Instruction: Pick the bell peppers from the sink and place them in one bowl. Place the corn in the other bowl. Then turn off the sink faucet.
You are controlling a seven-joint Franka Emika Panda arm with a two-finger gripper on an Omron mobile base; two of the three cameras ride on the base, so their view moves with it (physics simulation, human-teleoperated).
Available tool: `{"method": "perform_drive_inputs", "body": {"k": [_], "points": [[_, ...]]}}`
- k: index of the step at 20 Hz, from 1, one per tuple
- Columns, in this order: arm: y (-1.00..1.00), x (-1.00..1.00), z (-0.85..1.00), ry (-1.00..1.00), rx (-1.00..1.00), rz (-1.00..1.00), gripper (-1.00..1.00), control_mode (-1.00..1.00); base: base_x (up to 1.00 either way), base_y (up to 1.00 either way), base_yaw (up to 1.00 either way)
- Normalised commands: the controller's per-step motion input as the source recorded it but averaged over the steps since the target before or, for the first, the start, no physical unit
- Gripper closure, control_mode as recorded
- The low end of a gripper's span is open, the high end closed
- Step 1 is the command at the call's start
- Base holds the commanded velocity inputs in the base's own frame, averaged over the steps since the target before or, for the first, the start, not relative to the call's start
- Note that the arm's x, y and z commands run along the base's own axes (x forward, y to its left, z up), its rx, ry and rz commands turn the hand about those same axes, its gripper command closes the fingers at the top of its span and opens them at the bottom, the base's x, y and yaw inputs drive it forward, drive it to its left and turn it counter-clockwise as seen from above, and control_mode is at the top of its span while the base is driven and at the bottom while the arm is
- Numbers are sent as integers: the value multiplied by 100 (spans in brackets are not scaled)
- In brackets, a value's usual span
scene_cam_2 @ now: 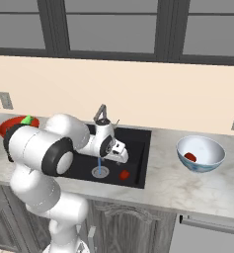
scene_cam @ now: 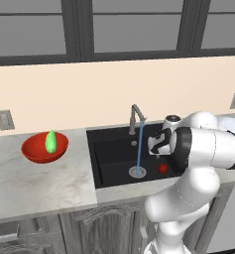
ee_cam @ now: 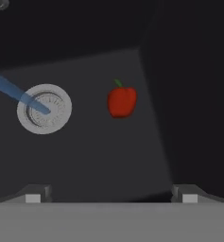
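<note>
**Nothing to read here**

Standing in this kitchen, I find no lettering anywhere: no words, brand marks, numbers or signs on any surface (and I look over all three views). The wall plates carry no print that I can make out, the bowls show colour and pattern but no characters, and the robot's white shell bears no logo that can be read.

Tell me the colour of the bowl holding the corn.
Glossy red-orange; the bowl with the green corn shows best in the left base view.
</note>
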Motion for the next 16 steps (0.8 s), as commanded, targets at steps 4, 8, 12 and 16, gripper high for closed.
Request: {"method": "perform_drive_inputs", "body": {"k": [4,8,12,16], "points": [[-7,19,-34,2,0,0,-100,-100,0,0,0],[-6,15,-27,0,0,0,-100,-100,0,0,0],[-12,12,-25,0,1,0,-100,-100,0,0,0],[-8,8,-26,0,0,0,-100,-100,0,0,0]]}}
